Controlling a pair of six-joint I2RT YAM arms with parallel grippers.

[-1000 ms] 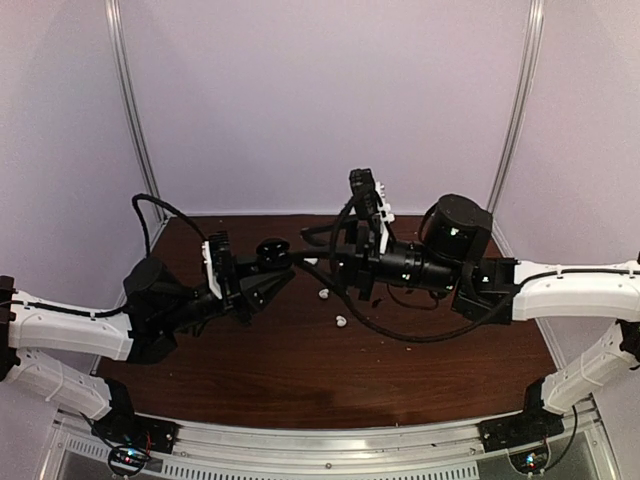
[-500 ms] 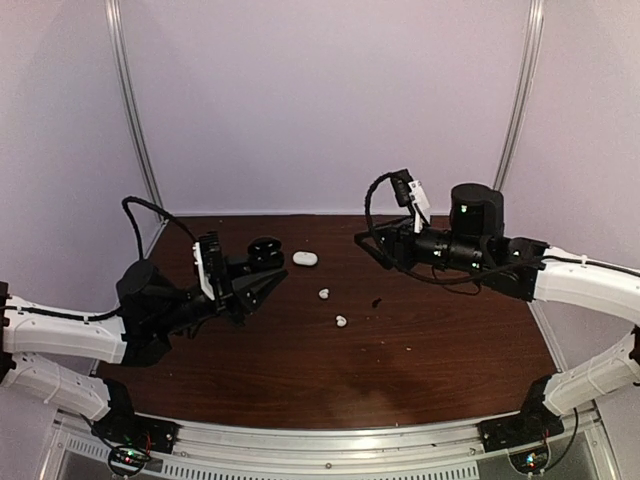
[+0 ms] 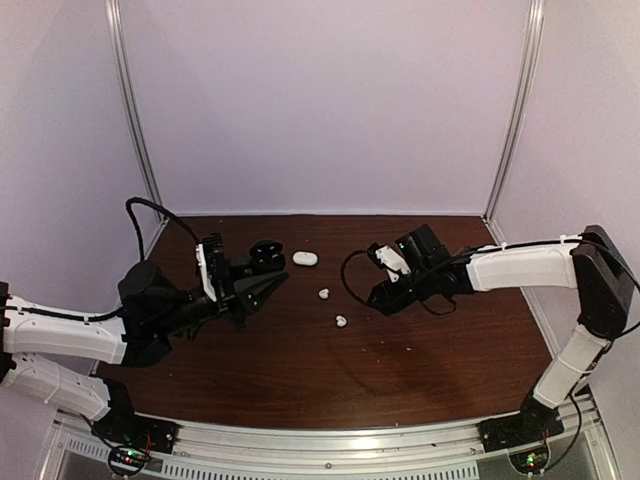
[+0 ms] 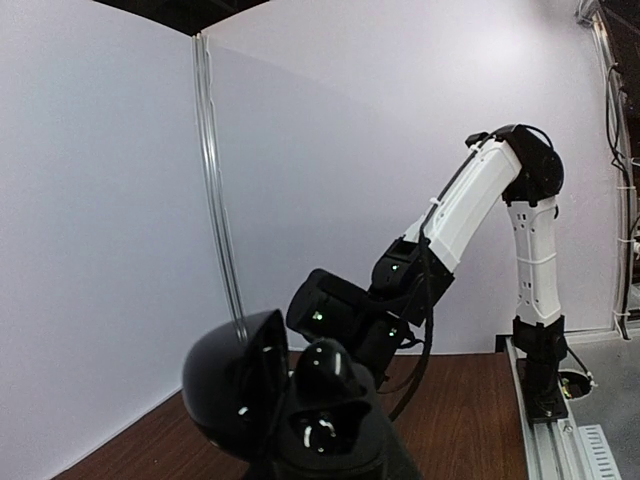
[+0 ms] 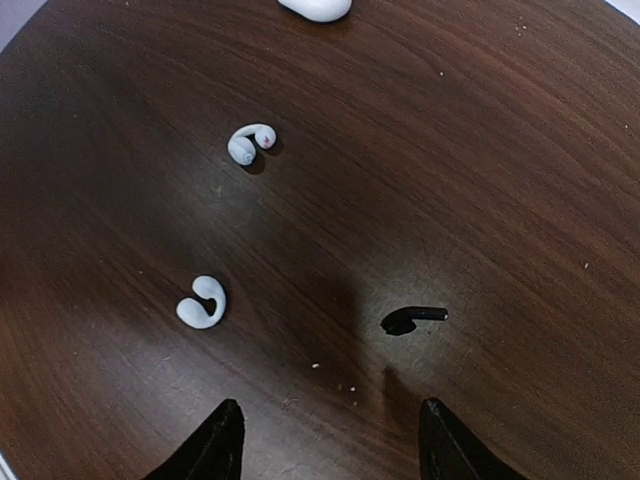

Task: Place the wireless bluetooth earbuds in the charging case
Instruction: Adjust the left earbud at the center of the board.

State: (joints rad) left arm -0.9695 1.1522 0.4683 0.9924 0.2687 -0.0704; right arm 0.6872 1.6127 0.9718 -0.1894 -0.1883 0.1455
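My left gripper (image 3: 268,272) is shut on a black round charging case (image 3: 265,251), held above the table's left side. In the left wrist view the case (image 4: 300,400) stands open, lid (image 4: 232,380) swung left, with dark glossy shapes in its base. Two white earbuds (image 3: 323,294) (image 3: 341,321) lie mid-table. In the right wrist view these white earbuds (image 5: 250,143) (image 5: 203,303) lie to the left, and a black earbud (image 5: 412,319) lies just ahead of my right gripper (image 5: 330,440). That gripper is open and empty, low over the table (image 3: 385,298). The top view hides the black earbud.
A white oval case (image 3: 305,258) lies shut at the back centre, also seen at the top edge of the right wrist view (image 5: 315,8). Small crumbs dot the wooden table (image 3: 300,380). White walls with metal posts (image 3: 135,120) enclose the back and sides.
The right arm has swung down from a raised pose to hover low over the black earbud, its jaws a little wider. The left arm with the case has barely moved.
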